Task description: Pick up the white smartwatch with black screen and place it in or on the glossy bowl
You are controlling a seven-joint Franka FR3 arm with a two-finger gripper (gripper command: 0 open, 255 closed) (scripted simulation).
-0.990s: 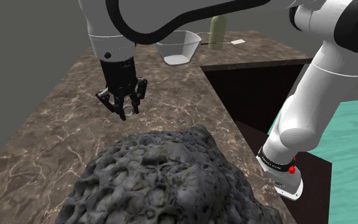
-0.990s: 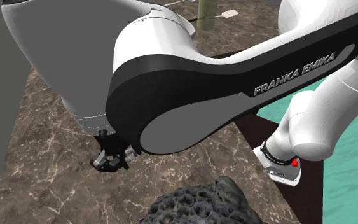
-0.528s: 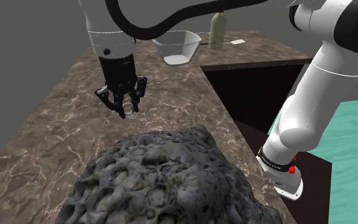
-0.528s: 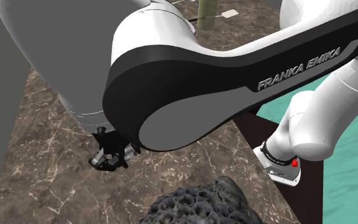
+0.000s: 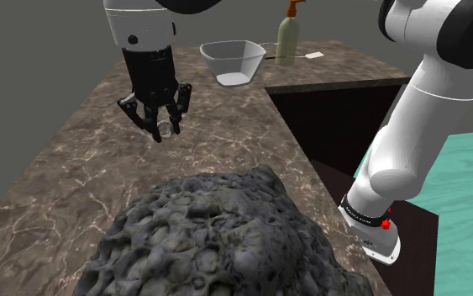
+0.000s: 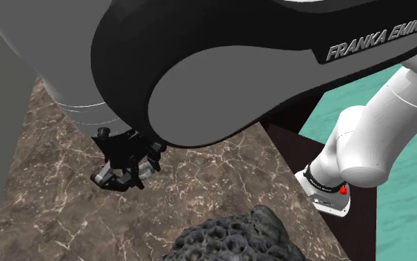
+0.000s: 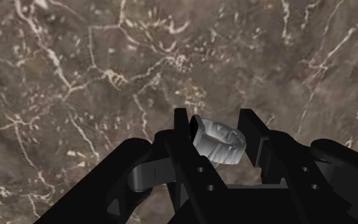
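The gripper (image 5: 165, 130) is pinching the smartwatch (image 7: 217, 139) between its two black fingers. In the wrist view the pale, ring-like band is sitting clasped between the fingertips, and its screen cannot be made out. The watch is riding in the hand, clear of the marble counter (image 5: 66, 177) and above its middle stretch. The bowl (image 5: 230, 69), pale and translucent, is standing at the far end of the counter, well apart from the gripper toward the shoulder view's upper right, near a bottle (image 5: 286, 42). Judgement: the pick appears complete and the carry is the step in hand. The coming move is turning on that one bearing, along the counter to the bowl's open mouth. A large dark, pitted lump (image 5: 218, 235) is lying on the near side, off that line.
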